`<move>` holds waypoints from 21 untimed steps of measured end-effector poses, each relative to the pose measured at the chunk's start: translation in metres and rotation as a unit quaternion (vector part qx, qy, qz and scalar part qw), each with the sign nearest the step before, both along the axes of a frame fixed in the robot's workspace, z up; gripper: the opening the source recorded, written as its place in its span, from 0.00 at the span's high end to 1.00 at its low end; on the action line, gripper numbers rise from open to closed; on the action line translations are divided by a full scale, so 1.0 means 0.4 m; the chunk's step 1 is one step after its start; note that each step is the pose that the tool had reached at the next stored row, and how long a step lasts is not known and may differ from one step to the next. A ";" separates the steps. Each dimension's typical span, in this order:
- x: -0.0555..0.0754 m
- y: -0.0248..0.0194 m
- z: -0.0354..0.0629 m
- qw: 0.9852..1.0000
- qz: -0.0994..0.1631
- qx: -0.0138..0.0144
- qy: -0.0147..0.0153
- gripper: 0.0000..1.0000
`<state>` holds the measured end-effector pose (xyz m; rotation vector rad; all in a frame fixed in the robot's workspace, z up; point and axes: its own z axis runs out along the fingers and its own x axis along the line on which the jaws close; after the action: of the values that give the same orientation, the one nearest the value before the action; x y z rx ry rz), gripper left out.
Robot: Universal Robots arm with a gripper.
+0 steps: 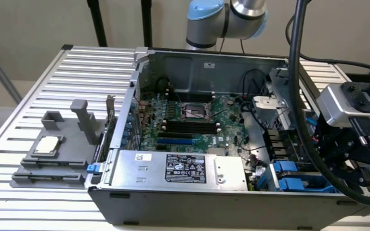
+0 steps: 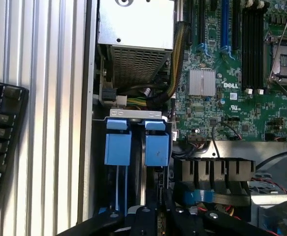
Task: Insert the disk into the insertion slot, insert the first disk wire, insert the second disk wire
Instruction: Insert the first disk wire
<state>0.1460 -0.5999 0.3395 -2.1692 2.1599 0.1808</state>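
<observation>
The insertion slot [image 1: 286,177] sits in the open computer case's near corner at the exterior view's right, marked by its bright blue clip tabs [image 2: 118,147]. In the wrist view two blue tabs stand side by side under a silver bracket [image 2: 136,114], with blue rails and a thin grey edge [image 2: 142,182] running between them toward my gripper. I cannot tell whether that edge is the disk; no white label shows. My gripper [image 2: 156,216] hangs directly over the slot, its black body [image 1: 355,163] just beyond the case wall.
A silver power-supply box with a black label [image 1: 178,168] lies beside the slot. The green motherboard [image 1: 191,120] fills the case floor. Black sleeved cables [image 2: 175,59] and thin red wires [image 2: 276,187] run near the bay. A grey fixture [image 1: 53,154] sits on the slatted table [image 1: 37,96].
</observation>
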 end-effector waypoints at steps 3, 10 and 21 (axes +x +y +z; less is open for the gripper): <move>0.000 0.000 0.000 1.000 0.000 0.000 0.000 0.84; 0.000 0.005 0.000 1.000 0.000 -0.002 0.000 0.84; 0.002 0.014 0.000 1.000 -0.001 -0.009 0.002 0.84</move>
<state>0.1469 -0.5943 0.3396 -2.1792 2.1736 0.1653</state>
